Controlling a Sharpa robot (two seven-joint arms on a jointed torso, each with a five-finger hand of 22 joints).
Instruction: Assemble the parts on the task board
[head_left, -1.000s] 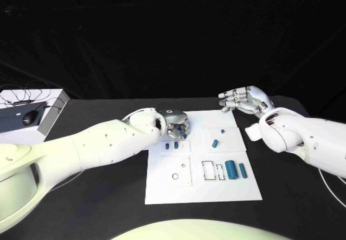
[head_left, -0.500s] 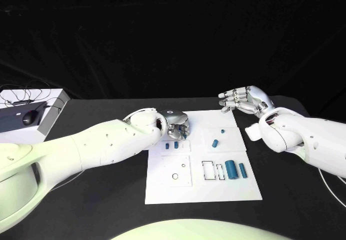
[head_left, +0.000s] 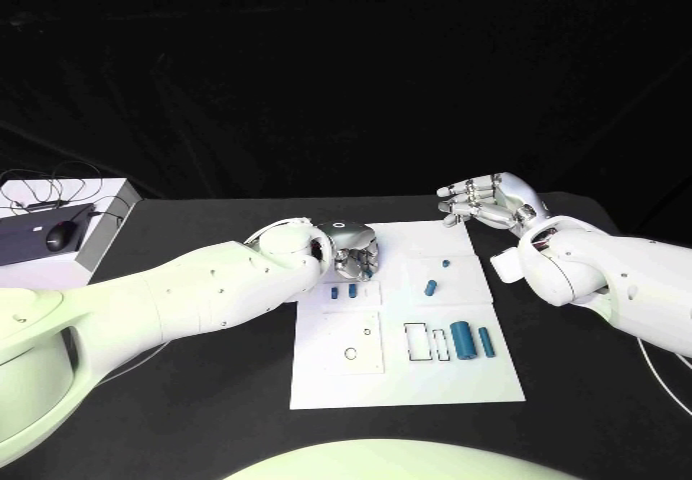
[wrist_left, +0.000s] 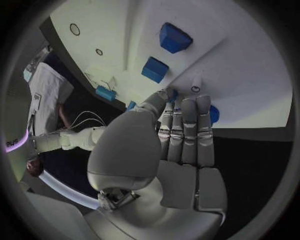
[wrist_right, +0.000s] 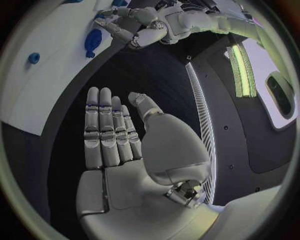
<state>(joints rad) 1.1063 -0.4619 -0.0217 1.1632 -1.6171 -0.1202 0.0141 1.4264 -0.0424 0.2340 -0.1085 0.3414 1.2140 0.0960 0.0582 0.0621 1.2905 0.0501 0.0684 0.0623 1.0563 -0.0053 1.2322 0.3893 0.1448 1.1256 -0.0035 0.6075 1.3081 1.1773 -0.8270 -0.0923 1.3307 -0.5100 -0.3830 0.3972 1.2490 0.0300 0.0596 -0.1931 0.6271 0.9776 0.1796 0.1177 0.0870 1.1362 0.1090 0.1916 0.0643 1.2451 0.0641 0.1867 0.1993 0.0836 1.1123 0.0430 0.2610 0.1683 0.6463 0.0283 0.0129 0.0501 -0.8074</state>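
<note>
Left hand (head_left: 351, 248) curled over board (head_left: 433, 385) far edge, hold unclear | right hand (head_left: 488, 200) spread, empty, far-right | you: seat part upright, press gently.

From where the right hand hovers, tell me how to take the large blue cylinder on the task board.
Grip the large blue cylinder across its round middle, coming straight down from above. It lies on its side, long axis running toward the robot, with a slimmer blue part close alongside, so the fingers probably need a narrow spread.
</note>
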